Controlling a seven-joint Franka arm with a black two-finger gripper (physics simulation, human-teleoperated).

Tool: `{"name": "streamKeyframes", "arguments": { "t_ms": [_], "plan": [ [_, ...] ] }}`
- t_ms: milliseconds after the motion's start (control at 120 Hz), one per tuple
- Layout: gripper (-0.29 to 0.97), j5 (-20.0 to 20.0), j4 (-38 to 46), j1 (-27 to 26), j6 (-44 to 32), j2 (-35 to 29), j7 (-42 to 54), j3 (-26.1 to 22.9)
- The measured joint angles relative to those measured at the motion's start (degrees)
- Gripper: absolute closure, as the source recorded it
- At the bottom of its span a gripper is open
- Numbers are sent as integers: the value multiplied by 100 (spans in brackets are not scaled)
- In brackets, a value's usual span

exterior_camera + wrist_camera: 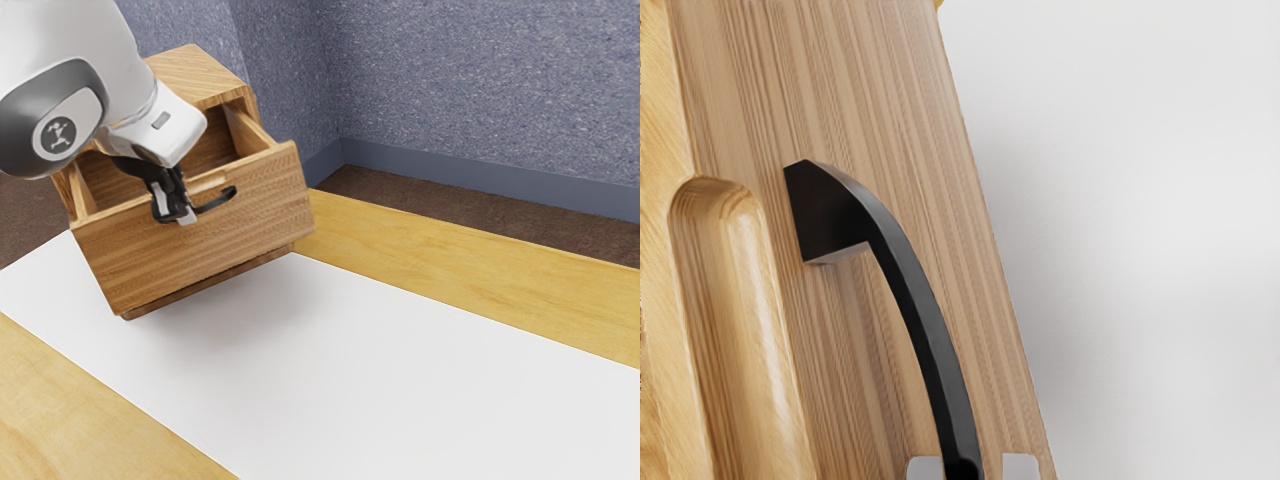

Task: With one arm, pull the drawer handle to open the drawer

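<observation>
**Pincer on the handle, drawer part-way out**

The pincer (172,214) is pinching the handle (215,197) near its middle. In the exterior view its two black fingers stand close together, one on each side of the curved black bar. In the wrist view the light pads (925,467) flank the bar, and the rest of the bar arcs away across the drawer (235,215) front.

The drawer stands partly out of its cabinet (190,70), so its hollow inside shows behind the front panel. The cabinet sits on a white mat (350,370) laid over the bench (480,270), toward the exterior view's upper left, and the arm comes in above it.

I judge the step in hand to be the pull itself: the grip is made and the opening is under way. How much travel is left cannot be read from here.

The next move calls for a straight draw along the drawer's own sliding line, toward the exterior view's lower right, with the grip kept firm. The hold is near the bar's middle, but a skewed pull could twist the drawer in its slot or drag the whole cabinet across the mat.
</observation>
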State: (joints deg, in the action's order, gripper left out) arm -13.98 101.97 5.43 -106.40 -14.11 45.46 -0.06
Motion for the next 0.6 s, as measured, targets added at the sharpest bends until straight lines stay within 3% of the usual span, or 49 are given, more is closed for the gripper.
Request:
{"name": "streamKeyframes", "arguments": {
  "t_ms": [308, 600],
  "plan": [
    [77, -32, 265, 13, -22, -169, -192, -291],
    [62, 29, 251, 9, 83, -169, -273, -304]
  ]
}}
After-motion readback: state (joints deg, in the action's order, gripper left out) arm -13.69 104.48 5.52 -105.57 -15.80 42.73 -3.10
